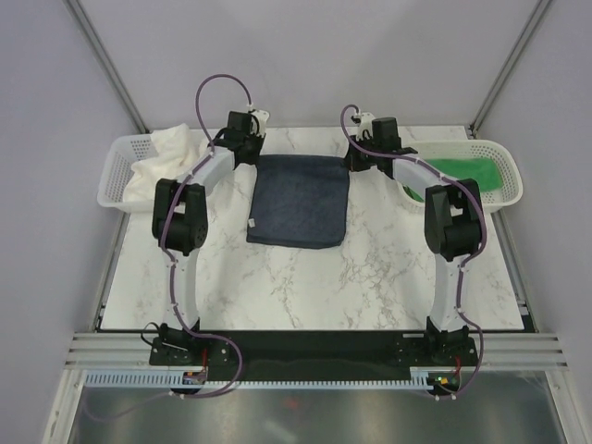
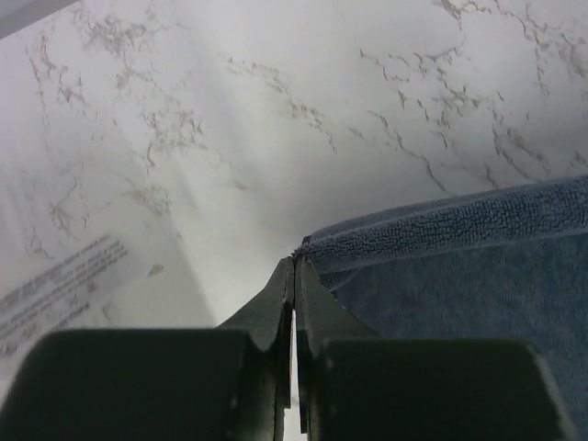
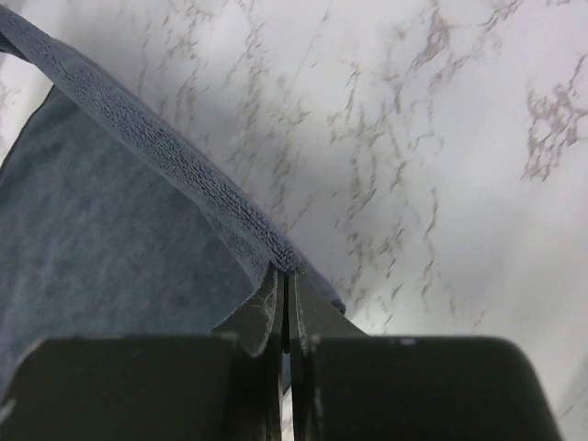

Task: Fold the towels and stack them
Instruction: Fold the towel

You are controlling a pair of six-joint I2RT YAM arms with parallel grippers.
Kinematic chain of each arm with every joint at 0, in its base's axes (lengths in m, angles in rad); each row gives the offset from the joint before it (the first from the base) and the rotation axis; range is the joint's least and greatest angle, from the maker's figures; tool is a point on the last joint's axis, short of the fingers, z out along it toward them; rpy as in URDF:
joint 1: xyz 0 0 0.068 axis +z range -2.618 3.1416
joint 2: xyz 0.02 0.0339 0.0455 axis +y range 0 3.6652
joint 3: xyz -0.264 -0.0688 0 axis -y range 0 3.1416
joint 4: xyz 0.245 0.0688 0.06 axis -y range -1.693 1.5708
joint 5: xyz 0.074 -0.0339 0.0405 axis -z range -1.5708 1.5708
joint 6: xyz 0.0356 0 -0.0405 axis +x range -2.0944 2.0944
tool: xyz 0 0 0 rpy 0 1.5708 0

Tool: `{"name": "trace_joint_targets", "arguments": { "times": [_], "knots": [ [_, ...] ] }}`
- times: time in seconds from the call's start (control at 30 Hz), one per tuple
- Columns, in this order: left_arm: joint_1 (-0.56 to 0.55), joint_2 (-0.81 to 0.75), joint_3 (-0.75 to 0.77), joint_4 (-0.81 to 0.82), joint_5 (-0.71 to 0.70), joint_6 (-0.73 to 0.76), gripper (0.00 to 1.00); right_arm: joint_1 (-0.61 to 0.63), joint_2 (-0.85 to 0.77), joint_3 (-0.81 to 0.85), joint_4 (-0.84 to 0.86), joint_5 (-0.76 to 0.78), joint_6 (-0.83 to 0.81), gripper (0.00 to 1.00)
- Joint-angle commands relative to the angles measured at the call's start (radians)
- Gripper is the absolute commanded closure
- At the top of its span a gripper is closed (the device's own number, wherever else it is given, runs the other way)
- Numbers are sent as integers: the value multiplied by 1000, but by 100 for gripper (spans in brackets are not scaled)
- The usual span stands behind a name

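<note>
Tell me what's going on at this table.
Two robot arms are working on a towel-folding job. The navy towel lies spread on the marble table, and each arm pinches one of its far corners: the left hand is shut on the left corner, the right hand on the right. The cream towel sits heaped in the left basket, the green towel in the right basket, neither being handled.

Your overhead view was evenly bright; wrist views were dimmer, perhaps slightly soft, shadowed beside the navy towel [image 3: 101, 239].
</note>
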Motion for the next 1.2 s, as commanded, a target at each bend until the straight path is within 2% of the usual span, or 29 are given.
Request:
{"name": "trace_joint_targets", "arguments": {
  "times": [0.0, 0.17, 0.57, 0.97, 1.17],
  "knots": [
    [4, -193, -131, 118, -38, 28, 98, 30, -146, -91, 24, -24, -28, 100],
    [6, -380, -372, 151, -32, -14, 98, 68, -271, -272, 28, 2, -13, 100],
    [-22, -624, -724, 150, -15, -86, 98, 133, -496, -577, 59, 106, 15, 100],
    [-66, -692, -833, 139, -19, -130, 98, 162, -612, -702, 60, 100, 39, 100],
    [-95, -713, -874, 133, -64, -132, 98, 226, -638, -829, 146, 125, 116, 100]
  ]
}}
